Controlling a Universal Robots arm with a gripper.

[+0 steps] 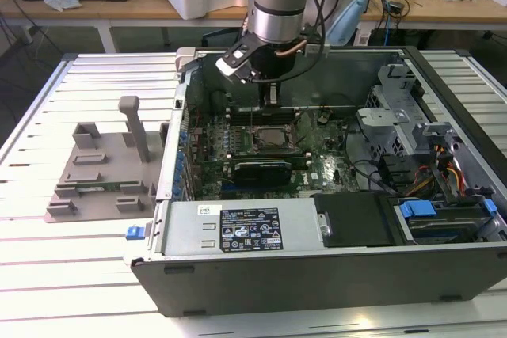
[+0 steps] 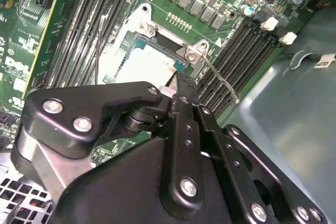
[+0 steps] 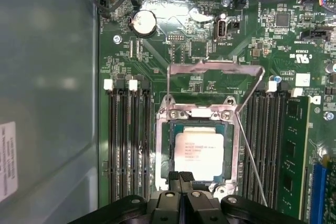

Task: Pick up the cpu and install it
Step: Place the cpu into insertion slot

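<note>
Exterior view: the arm reaches down into an open computer case (image 1: pixel 317 275) on the tabletop (image 1: pixel 79 275), its end effector (image 1: pixel 272 97) hanging just above the socket (image 1: pixel 253 140).

First wrist view: the cpu (image 3: pixel 199 153) lies flat inside the socket, whose load plate (image 3: pixel 215 67) stands raised. The end effector's fingertips are pressed together, gripping nothing, over the socket's edge.

Second wrist view: the closed tips point at the pale cpu in the socket.
</note>
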